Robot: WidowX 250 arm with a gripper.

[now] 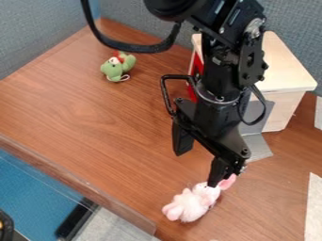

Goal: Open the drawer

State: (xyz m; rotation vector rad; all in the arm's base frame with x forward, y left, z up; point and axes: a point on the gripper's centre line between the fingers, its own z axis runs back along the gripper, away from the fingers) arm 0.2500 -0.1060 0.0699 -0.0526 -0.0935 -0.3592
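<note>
Black two-finger gripper [198,168]: fingers spread apart, nothing held between them. One fingertip is seen at the head of a pink-and-white plush toy [189,204]. Behind gripper and arm, a pale wooden box [287,68] is partly hidden; its red drawer front [197,64] is glimpsed beside the arm. Farther off, a green plush toy [114,69] is seen on the brown wood-grain table [94,117], backed by grey fabric partitions [129,16].

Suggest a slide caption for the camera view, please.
The black gripper hangs open by a pink plush toy, a green toy and a pale wooden box farther back.
</note>
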